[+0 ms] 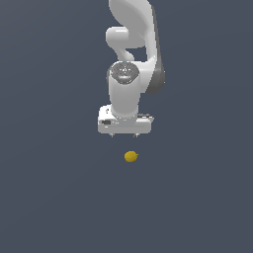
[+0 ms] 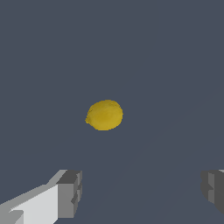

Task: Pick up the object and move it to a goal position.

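Note:
The object (image 1: 131,156) is a small yellow-orange, lemon-like blob lying on the dark grey floor, in front of the white arm in the exterior view. In the wrist view the object (image 2: 104,114) shows whole, with nothing touching it. My gripper (image 1: 123,134) hangs above and just behind it, its short fingertips barely showing under the white hand. The wrist view shows the gripper (image 2: 142,194) open wide, with one grey fingertip (image 2: 70,193) on one side and the other at the frame's edge. Nothing sits between them.
The flat dark grey floor (image 1: 49,197) spreads all around. The white arm (image 1: 132,59) rises behind the gripper toward the top of the exterior view.

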`<state>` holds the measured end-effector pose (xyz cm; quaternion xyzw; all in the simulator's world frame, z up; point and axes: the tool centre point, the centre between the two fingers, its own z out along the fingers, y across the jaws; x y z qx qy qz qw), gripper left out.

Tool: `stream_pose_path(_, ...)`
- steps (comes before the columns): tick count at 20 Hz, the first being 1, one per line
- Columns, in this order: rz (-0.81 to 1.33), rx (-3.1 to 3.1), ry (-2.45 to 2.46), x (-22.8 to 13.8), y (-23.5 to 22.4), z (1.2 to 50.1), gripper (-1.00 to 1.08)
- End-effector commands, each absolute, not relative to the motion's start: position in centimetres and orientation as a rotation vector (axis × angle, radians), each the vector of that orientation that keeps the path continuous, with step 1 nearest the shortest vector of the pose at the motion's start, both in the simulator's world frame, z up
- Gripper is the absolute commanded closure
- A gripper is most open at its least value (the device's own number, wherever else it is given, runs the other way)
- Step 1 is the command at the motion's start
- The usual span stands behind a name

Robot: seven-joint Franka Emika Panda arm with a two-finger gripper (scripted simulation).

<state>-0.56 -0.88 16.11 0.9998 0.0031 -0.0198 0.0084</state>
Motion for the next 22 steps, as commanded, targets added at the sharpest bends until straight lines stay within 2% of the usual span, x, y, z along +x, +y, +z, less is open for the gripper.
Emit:
stream_pose_path(1, -0.059, 3.125, -0.033, -0.4, -0.7, 15.7, -0.92)
stream_pose_path(22, -0.009, 3.06, -0.705, 2.6, 1.7, 9.0, -0.92)
